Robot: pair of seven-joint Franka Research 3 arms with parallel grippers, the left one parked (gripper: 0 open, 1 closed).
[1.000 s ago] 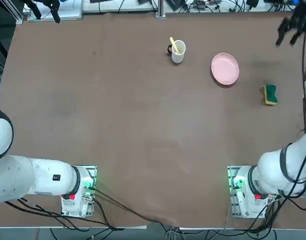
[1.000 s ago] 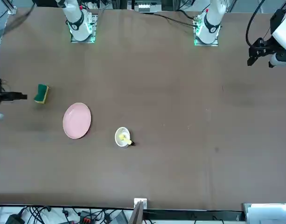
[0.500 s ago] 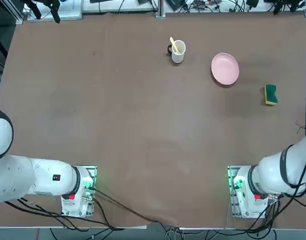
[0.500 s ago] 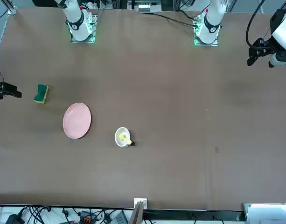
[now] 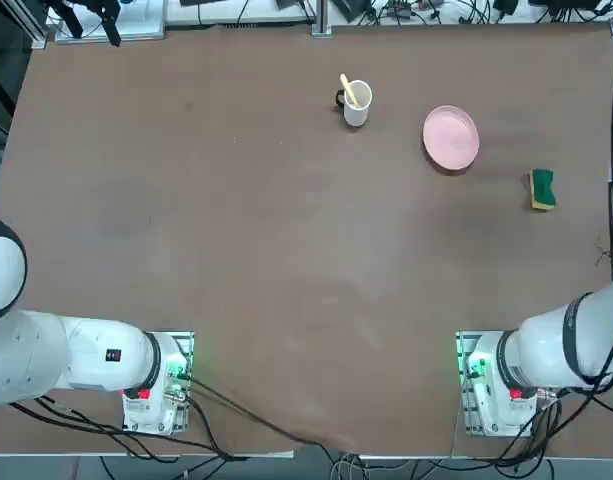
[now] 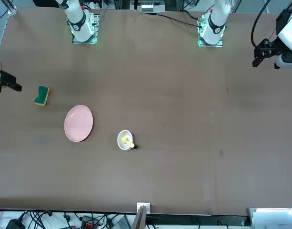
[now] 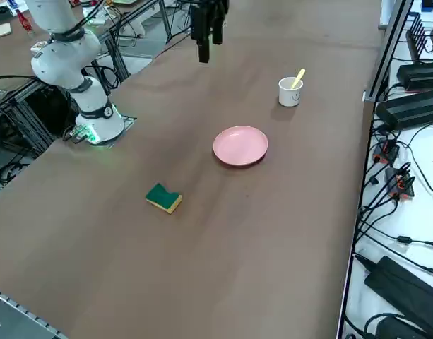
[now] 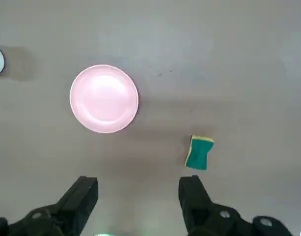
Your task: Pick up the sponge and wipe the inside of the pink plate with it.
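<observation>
We see the right gripper (image 8: 138, 194) high above the table, its two dark blocky fingers spread wide and holding nothing. Well below it lies the sponge (image 8: 199, 153) — a small waisted block, rough green top over yellow foam. Farther off sits the pink plate (image 8: 104, 98) — round, smooth, shallow, flat on the matte brown table (image 8: 214, 59)

right hand (image 8: 138, 194) hangs high, fingers spread.
</observation>
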